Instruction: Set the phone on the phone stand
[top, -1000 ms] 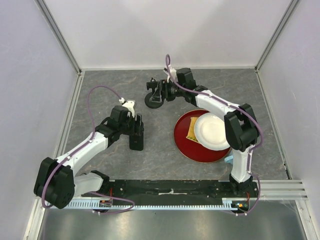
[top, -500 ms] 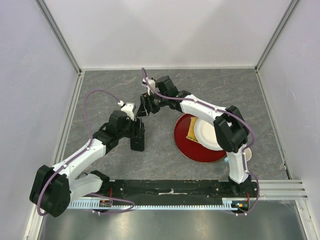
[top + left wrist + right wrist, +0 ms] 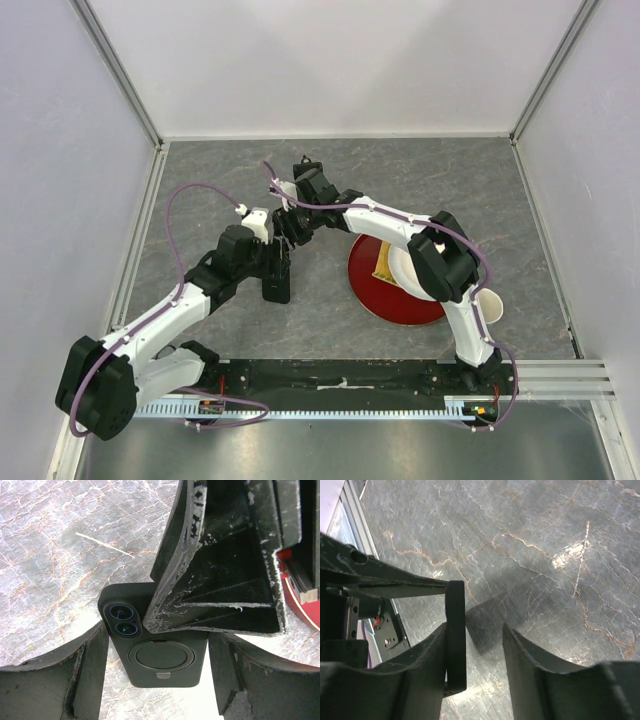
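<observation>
Arms: two, with white shells and black joints. The left arm and the right arm meet over the middle of the table.
Table: one, a grey stone-like surface with pale and orange veins and a slight shine.
Phone: one, flat and glossy black with rounded corners. Its back shows two round lenses in a dark oval, and a flat round ring with a small tab under it.
Place of the phone: between the fingers of the left gripper, near the table's middle and left of the red plate. I cannot tell if it touches the table.
Left gripper: one, closed against two opposite sides of the phone. Its fingers are matte black plastic, worn and scratched.
Right gripper: one, with the jaws parted. The phone (here edge-on, a thin black slab) stands against one finger. The other finger is apart from it, with bare table in the gap.
Ribbed part: one, big, black and much scratched. It covers the phone's upper corner in the left wrist view and seems to be a finger of the right gripper.
Plates: two, both round. The red plate is glossy, and the smaller white plate lies on it, partly under the right arm.
Yellow piece: one, flat and roughly square, on the red plate beside the white one.
Cup: one, white and round, with its open mouth in view, just right of the red plate.
</observation>
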`<state>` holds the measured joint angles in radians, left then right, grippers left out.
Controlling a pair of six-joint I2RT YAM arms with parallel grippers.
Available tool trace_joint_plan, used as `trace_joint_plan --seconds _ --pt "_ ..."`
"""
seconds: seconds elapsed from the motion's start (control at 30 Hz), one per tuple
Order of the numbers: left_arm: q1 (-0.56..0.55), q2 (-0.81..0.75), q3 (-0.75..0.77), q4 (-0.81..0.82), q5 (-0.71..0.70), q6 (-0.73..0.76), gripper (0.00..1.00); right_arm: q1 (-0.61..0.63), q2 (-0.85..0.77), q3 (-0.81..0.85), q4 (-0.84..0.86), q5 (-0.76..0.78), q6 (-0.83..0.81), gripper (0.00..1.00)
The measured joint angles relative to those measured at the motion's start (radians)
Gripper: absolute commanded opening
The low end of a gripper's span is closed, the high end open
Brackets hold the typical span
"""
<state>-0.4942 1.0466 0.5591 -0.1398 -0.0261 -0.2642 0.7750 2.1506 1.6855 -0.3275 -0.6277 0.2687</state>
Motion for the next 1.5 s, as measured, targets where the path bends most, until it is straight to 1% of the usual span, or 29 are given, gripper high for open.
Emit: trace_joint_plan --seconds 0.07,0.17,0.2,0.23,0.27,0.3,0.37,0.4,0.43,0.47,0.53,0.63,0.73,0.8,0.87,0.93,1.0,1.07,1.17,1.23,1.3,1.33,1.43,1.5 --pt "-0.001 0.000 -0.002 0.002 -0.002 0.000 0.02 0.000 0.000 0.006 -0.005 -0.011 -0.010 0.41" --pt "-0.001 0.000 -0.002 0.003 -0.011 -0.004 0.02 0.006 0.000 0.014 -0.011 -0.026 -0.029 0.30" --pt "-0.001 0.000 -0.002 0.003 -0.014 -0.006 0.02 0.006 0.000 0.016 -0.013 -0.033 -0.032 0.20" --pt "-0.001 0.000 -0.002 0.005 -0.016 -0.007 0.02 0.006 0.000 0.018 -0.013 -0.040 -0.031 0.12" --pt "-0.001 0.000 -0.002 0.008 -0.016 -0.008 0.05 0.006 0.000 0.019 -0.013 -0.051 -0.029 0.04" --pt "-0.001 0.000 -0.002 0.010 -0.018 -0.009 0.20 0.007 0.000 0.023 -0.014 -0.050 -0.027 0.00" --pt "-0.001 0.000 -0.002 0.014 -0.018 -0.011 0.42 0.006 0.000 0.024 -0.012 -0.047 -0.015 0.00" --pt "-0.001 -0.003 -0.002 0.014 -0.017 -0.012 0.73 0.006 0.000 0.024 -0.011 -0.045 -0.008 0.00" --pt "-0.001 -0.010 -0.003 0.012 -0.017 -0.012 0.87 0.006 -0.001 0.024 -0.005 -0.043 0.000 0.00" --pt "-0.001 -0.024 -0.008 0.011 -0.019 -0.013 0.93 0.007 -0.005 0.022 0.005 -0.036 0.014 0.00" --pt "0.003 -0.087 -0.029 0.016 -0.023 -0.021 0.94 0.011 -0.034 -0.013 0.045 -0.013 0.042 0.00" --pt "0.001 -0.260 -0.055 0.015 -0.016 -0.040 0.95 0.003 -0.111 -0.118 0.154 0.084 0.116 0.00" --pt "0.001 -0.367 -0.044 0.008 -0.003 -0.044 0.95 -0.037 -0.210 -0.275 0.324 0.175 0.269 0.00" --pt "-0.002 -0.373 -0.010 -0.017 0.003 -0.042 0.95 -0.070 -0.277 -0.385 0.441 0.225 0.377 0.00" --pt "-0.014 -0.359 0.026 -0.050 -0.001 -0.026 0.95 -0.101 -0.324 -0.462 0.534 0.270 0.492 0.00" --pt "-0.050 -0.348 0.044 -0.071 -0.021 0.004 0.95 -0.118 -0.346 -0.506 0.609 0.306 0.594 0.00" --pt "-0.120 -0.342 0.055 -0.088 -0.052 0.053 0.97 -0.117 -0.361 -0.541 0.676 0.335 0.690 0.00" --pt "-0.201 -0.329 0.066 -0.092 -0.088 0.132 1.00 -0.111 -0.370 -0.568 0.727 0.348 0.771 0.00" --pt "-0.325 -0.266 0.094 -0.085 -0.183 0.276 1.00 -0.105 -0.381 -0.610 0.783 0.365 0.864 0.00" --pt "-0.424 -0.183 0.112 -0.047 -0.311 0.426 0.99 -0.103 -0.396 -0.642 0.802 0.379 0.916 0.00" --pt "-0.483 -0.092 0.114 0.010 -0.431 0.571 0.95 -0.103 -0.413 -0.672 0.811 0.401 0.950 0.00" --pt "-0.495 -0.052 0.114 0.030 -0.470 0.628 0.94 -0.104 -0.424 -0.685 0.812 0.410 0.963 0.00" --pt "-0.503 0.056 0.097 0.124 -0.596 0.816 0.84 -0.107 -0.449 -0.707 0.819 0.430 0.994 0.00" --pt "-0.503 0.082 0.068 0.209 -0.655 0.912 0.75 -0.109 -0.460 -0.714 0.838 0.440 1.011 0.00"
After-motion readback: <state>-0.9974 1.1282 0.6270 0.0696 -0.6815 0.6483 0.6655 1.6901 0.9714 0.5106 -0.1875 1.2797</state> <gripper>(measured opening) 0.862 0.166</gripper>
